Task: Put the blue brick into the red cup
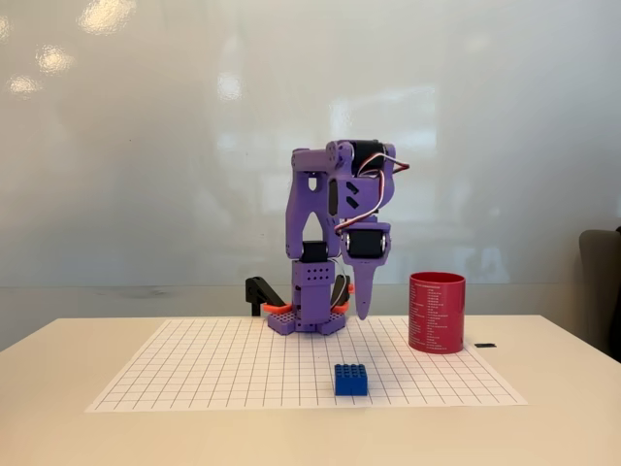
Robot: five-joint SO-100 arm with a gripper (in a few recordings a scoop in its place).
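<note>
And here the scene is laid out in the fixed view: a purple arm (325,243) is seen folded up over its base at the back of a white gridded mat (194,374), which is spread across a pale table (58,427). The gripper (361,296) is pointed straight down, hung just above the mat's far edge, and nothing is held in it; one long tapered purple finger (364,291) is clearly shown, but the second one is hidden side-on against the arm, so whether the pincer is spread or pressed together cannot be told from this angle. The blue brick (350,379) is found resting flat on the mat, studs up, near the mat's front edge and slightly right of centre, well apart from the gripper and untouched. The red cup (437,312) is stood upright to the right of the arm, at the right rear part of the mat, its open mouth facing up and rows of small white print shown on its side. The brick and the cup are kept apart, the brick lying nearer the camera and to the cup's left. A small black piece (485,345) is spotted on the table just right of the cup, and a glossy white wall (146,146) is seen behind it all.
</note>
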